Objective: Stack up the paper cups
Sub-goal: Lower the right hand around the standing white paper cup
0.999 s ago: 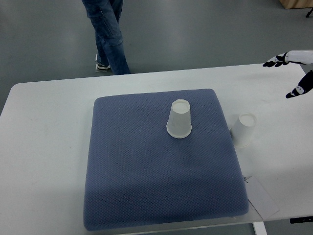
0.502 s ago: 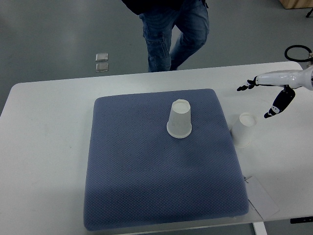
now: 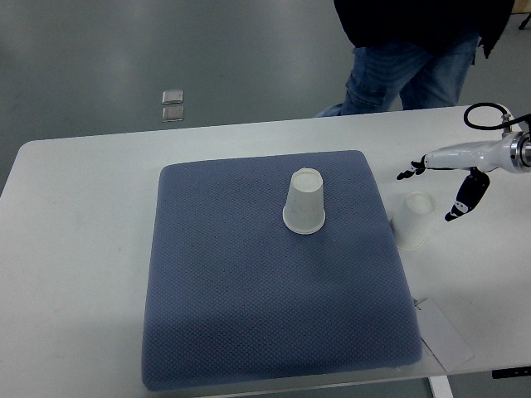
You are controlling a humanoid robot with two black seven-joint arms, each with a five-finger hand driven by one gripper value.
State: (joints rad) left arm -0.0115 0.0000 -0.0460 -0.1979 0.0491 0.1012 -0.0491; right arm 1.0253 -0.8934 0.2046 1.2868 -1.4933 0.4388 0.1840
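The right hand [image 3: 448,178], fingers spread and empty, hovers just right of the inverted white paper cup [image 3: 412,220] beside the blue pad [image 3: 249,315].

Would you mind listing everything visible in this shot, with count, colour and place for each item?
Paper cups: 2, white, both upside down; one on the pad, one on the table just off the pad's right edge.
Pad: 1, blue-grey, centre of the table.
Table: 1, white, fills most of the view.
Paper tag: 1, white, at the pad's near right corner.
Floor squares: 2, small, grey, beyond the table.
Person: 1, blue jeans, dark top, standing behind the table, top right.
Right hand: 1, white with black fingertips, fingers spread, beside the off-pad cup, not touching.
Left hand: not in view.
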